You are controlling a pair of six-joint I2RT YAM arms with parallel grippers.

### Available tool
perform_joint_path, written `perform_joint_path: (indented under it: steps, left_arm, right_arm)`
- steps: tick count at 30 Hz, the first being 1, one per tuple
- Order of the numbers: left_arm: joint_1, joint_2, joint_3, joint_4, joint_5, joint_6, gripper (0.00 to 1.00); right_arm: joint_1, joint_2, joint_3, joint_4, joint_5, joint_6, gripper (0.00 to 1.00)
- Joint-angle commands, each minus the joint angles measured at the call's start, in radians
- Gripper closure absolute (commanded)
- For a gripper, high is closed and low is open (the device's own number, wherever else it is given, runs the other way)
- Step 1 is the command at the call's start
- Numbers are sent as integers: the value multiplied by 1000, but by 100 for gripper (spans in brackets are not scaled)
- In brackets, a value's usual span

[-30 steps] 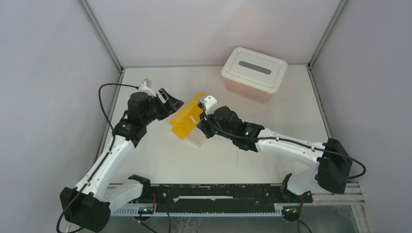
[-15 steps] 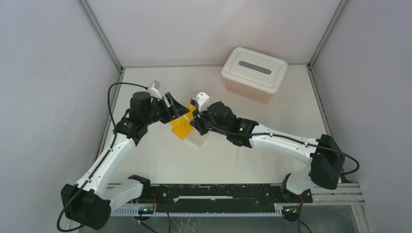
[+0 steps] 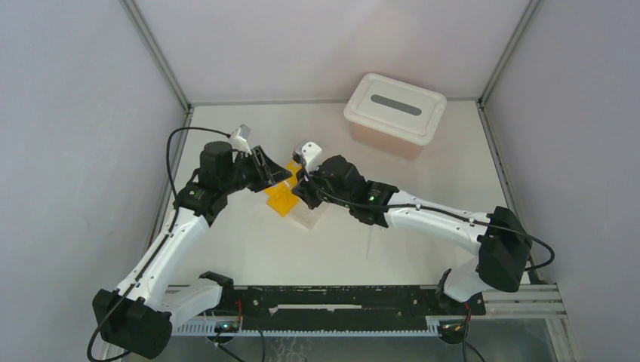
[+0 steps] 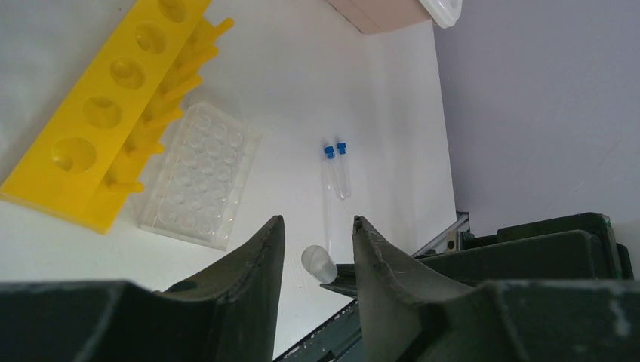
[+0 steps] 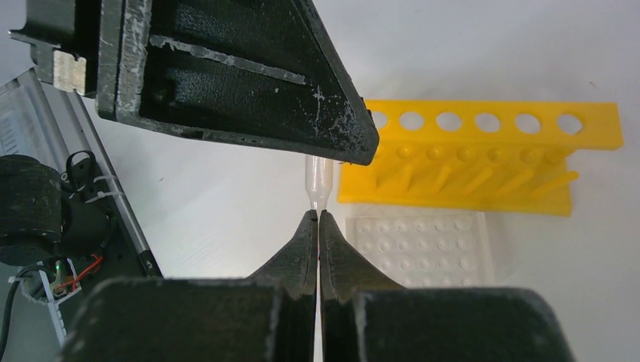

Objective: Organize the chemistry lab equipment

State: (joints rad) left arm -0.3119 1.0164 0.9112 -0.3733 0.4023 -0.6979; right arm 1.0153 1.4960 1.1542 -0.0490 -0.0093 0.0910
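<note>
The left gripper point(image 4: 317, 223) hangs over the middle of the desk, a little toward the left edge, with its two black fingers apart. The soft bulb of a thin clear plastic dropper point(image 5: 317, 181) sits in the gap between them, and daylight shows on both sides of it, so nothing is clamped there yet. The dropper's long axis runs straight from one tool to the other, bulb toward the left arm and narrow stem toward the right. The right gripper point(image 5: 318, 216) has its fingers pressed together on that stem, just short of the bulb, and alone carries the dropper above the desk. This looks like a handover, and it depends on the bulb staying centred in the left gap while those fingers close across the axis. Further right in the right wrist view, the yellow plastic tube rack with round holes point(image 5: 453, 200) stands touching the small clear grid rack point(image 5: 419, 245). Two tiny blue-capped clear tubes point(image 4: 337, 170) lie side by side on the desk, apart from both racks.
</note>
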Motion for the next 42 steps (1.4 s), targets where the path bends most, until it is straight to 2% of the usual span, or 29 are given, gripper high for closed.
perform_joint_path:
  steps: [1, 11, 16, 28, 38, 42]
  left_arm:
    - [-4, -15, 56, 0, 32, 26, 58]
    - [-4, -19, 45, -6, 35, 41, 69]
    - [-4, -21, 43, -24, 41, 53, 69]
    - [-4, -17, 71, -90, 87, 98, 61]
    - [-4, -1, 116, -141, 98, 126, 65]
    - [-4, 2, 125, -152, 99, 134, 69]
  right_arm:
    - [-5, 10, 60, 40, -26, -14, 100]
    - [-17, 30, 71, 39, -44, -13, 100]
    - [-25, 35, 71, 39, -54, -13, 100]
    - [-32, 36, 71, 39, -68, -31, 100]
    - [-30, 36, 67, 29, -88, -36, 100]
    - [-30, 37, 66, 31, -89, -36, 100]
